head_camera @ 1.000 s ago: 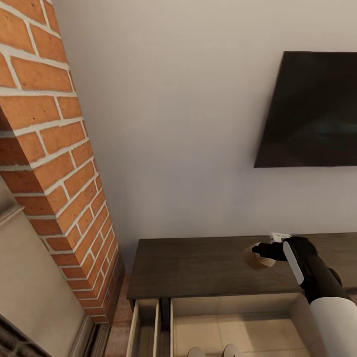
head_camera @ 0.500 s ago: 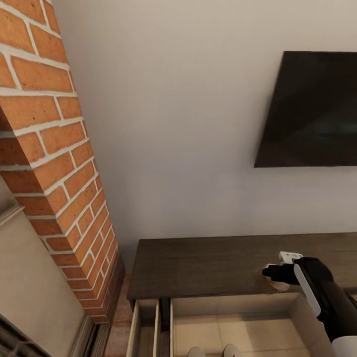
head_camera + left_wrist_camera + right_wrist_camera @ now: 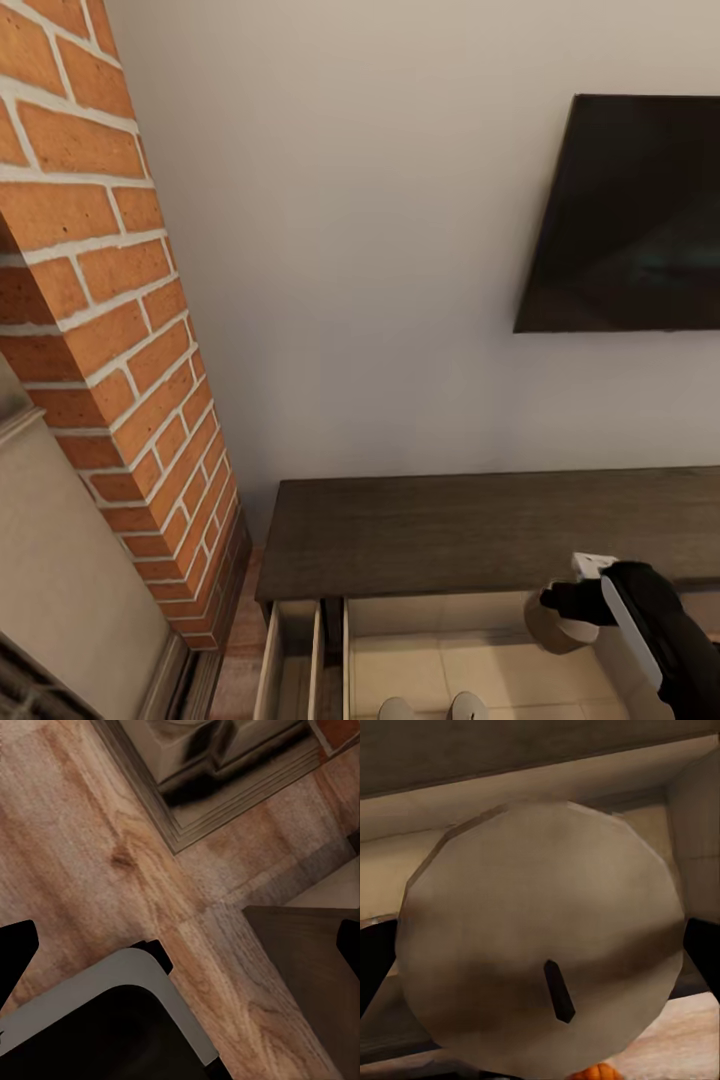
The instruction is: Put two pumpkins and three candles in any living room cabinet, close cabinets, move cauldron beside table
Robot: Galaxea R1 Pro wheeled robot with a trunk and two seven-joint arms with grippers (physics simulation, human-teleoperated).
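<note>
The right gripper [image 3: 560, 612] is clamped on 1 candle [image 3: 548, 628] above the open cabinet [image 3: 470, 530] drawer. Released here, it could tip and roll. The left jaws stand apart.

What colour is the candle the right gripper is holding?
Plain beige-cream, with a dark wick at its end; the candle shows best in the right wrist view.

Your right arm [image 3: 665, 640] is shiny black with a white stripe down its side and a small white block near the black right gripper [image 3: 556, 603]
</note>
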